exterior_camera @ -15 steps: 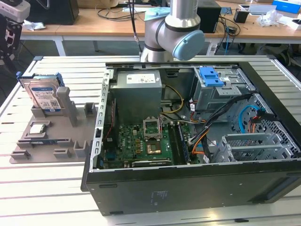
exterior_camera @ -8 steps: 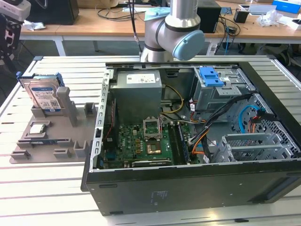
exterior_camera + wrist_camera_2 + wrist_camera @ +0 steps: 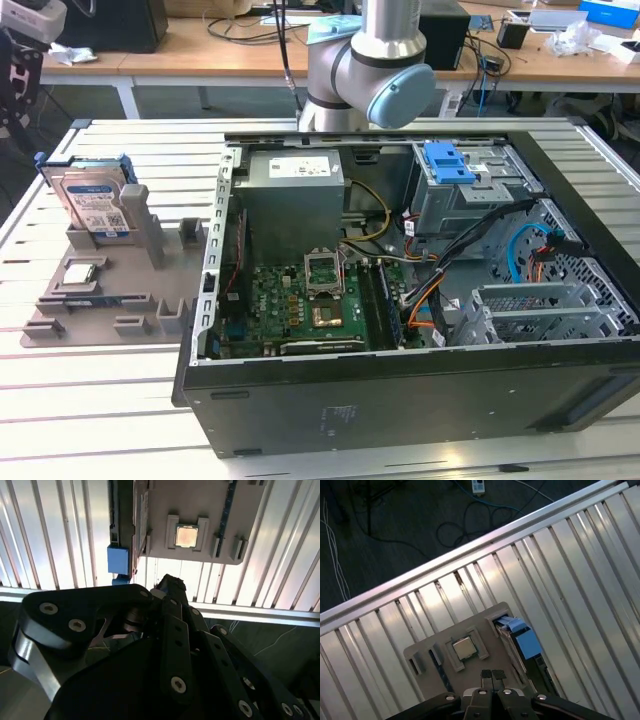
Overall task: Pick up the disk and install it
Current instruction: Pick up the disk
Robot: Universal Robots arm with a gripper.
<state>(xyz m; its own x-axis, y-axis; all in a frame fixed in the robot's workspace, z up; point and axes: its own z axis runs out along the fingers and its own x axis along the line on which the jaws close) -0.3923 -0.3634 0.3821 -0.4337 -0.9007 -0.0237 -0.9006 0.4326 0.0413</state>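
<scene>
- Ribbed metal table (image 3: 100,400) carries an open computer case (image 3: 400,400), with a grey holder (image 3: 120,262) just beside it on the exterior view's left; cluttered desks (image 3: 180,50) stand behind.
- Disk (image 3: 92,200) stands on edge in a slot at the holder's far corner, well apart from the case.
- It leans slightly off upright. Its labelled face is turned toward the exterior camera, and its blue frame shows along the sides and top.
- Its top edge runs along the table's ribs. In both wrist views it is seen edge-on as a thin strip with a blue tab, along one side of the holder.
- Its lower part is hidden in the slot, so I cannot tell whether the long axis is upright or level.
- A square chip (image 3: 82,272) lies flat in a recess of the holder, nearer the exterior camera than the disk.
- Gripper (image 3: 493,674) hangs above the holder near the chip, its fingertips (image 3: 487,674) pressed together with nothing between them, clear of the disk.
- Arm (image 3: 372,70) rises behind the case.
- A blue bracket (image 3: 448,162) sits on the grey cage (image 3: 445,205) inside the case.
</scene>
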